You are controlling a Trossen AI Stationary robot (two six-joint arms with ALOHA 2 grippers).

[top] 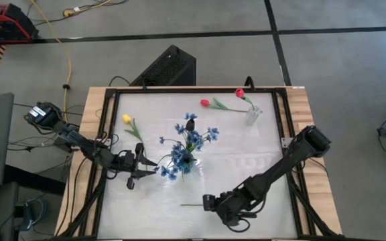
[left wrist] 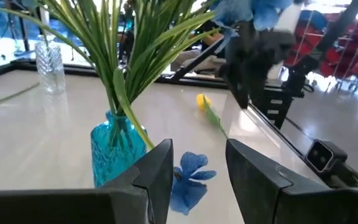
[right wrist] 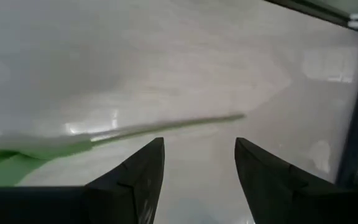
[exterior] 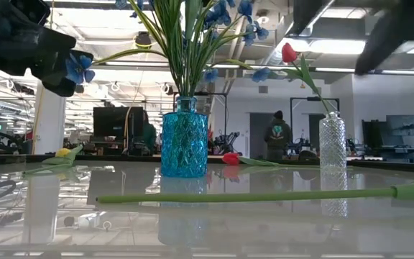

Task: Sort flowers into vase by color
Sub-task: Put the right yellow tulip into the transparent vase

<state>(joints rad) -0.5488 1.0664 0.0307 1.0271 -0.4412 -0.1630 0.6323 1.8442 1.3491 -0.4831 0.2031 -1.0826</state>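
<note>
A blue glass vase (top: 186, 163) stands mid-table and holds blue sprays (top: 191, 137); it also shows in the low view (exterior: 184, 140). A clear vase (top: 252, 116) at the far right holds one red tulip (top: 239, 93). Another red tulip (top: 205, 102) and a yellow tulip (top: 126, 119) lie flat on the table. My left gripper (top: 150, 167) is open, left of the blue vase, with a blue blossom (left wrist: 191, 179) between its fingers. My right gripper (top: 208, 202) is open above a green stem (top: 191, 205) that lies on the table (right wrist: 166, 127). My left gripper has the blue blossom (left wrist: 185, 171) of a spray in the vase between its open fingers, which come level from the table's left. Whether a finger touches the blossom I cannot tell.
A black frame (top: 179, 89) runs round the white table top. A dark box (top: 167, 67) stands behind the far edge. Bare table lies between the two vases and along the near edge. A person (exterior: 277, 133) stands far back in the room.
</note>
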